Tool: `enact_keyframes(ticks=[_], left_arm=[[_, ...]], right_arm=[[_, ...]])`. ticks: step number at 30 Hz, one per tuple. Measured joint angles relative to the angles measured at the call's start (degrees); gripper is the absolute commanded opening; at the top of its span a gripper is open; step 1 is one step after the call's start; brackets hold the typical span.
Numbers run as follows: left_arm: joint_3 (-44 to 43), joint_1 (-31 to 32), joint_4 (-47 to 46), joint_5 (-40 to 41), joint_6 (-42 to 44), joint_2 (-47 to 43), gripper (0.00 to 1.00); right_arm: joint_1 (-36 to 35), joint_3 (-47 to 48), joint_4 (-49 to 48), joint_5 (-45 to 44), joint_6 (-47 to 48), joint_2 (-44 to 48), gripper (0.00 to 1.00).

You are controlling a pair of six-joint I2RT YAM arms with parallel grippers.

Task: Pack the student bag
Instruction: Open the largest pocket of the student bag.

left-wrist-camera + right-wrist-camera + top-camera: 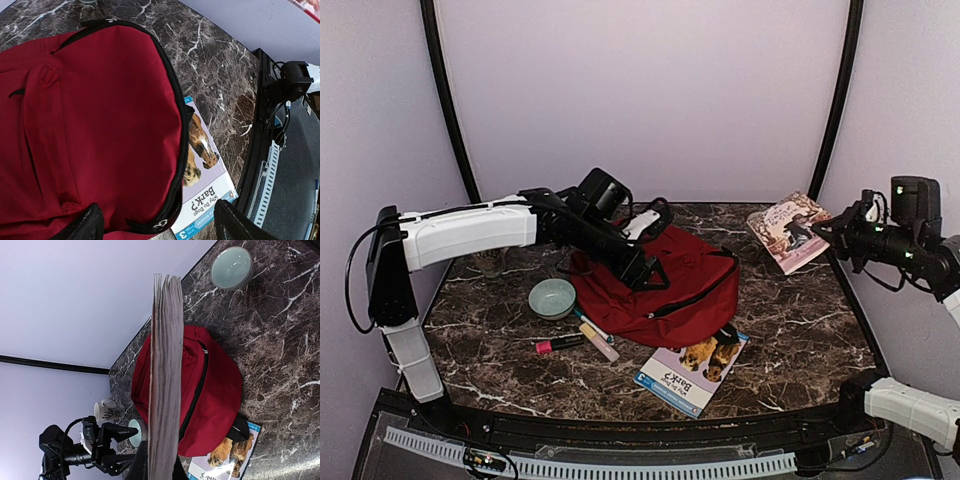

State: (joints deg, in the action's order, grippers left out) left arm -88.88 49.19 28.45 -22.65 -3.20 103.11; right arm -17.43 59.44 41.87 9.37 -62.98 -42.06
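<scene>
The dark-red student bag (660, 290) lies flat mid-table with its zipper shut; it also shows in the left wrist view (95, 125) and the right wrist view (215, 390). My left gripper (642, 272) hovers over the bag, open and empty. In its wrist view the gripper (160, 227) stands with its black fingers (86, 225) spread either side of the zipper pull (161, 224). My right gripper (840, 232) is shut on a picture book (788, 232) and holds it at the back right; its wrist view shows the book edge-on (166, 365) in the gripper (159, 471).
A dog book, "Why Do Dogs Bark?" (693, 366), lies partly under the bag's front edge (210, 185). A pale green bowl (552, 297), a pink marker (560, 343) and a peach marker (599, 343) lie left of the bag. A mug (490, 263) stands back left.
</scene>
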Motion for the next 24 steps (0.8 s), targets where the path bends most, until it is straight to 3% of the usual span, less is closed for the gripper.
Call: enact_keyframes(ticks=[9, 14, 20, 24], left_arm=[[-8.02, 7.04, 5.03, 1.11, 3.78, 7.3, 0.75], [-11.8, 10.16, 6.43, 7.65, 3.13, 11.17, 0.7], [-16.04, 10.29, 7.54, 14.62, 1.07, 13.09, 0.69], [-24.06, 9.81, 9.2, 16.81, 1.09, 16.5, 0.64]], right_arm=[[0.0, -1.09, 2.84, -2.38, -2.62, 1.7, 0.0], [0.0, -2.64, 3.85, -3.02, -4.0, 2.84, 0.0], [0.0, -3.1, 5.33, -3.26, -4.63, 4.39, 0.0], [0.0, -3.21, 5.79, -3.23, -4.66, 5.55, 0.0]])
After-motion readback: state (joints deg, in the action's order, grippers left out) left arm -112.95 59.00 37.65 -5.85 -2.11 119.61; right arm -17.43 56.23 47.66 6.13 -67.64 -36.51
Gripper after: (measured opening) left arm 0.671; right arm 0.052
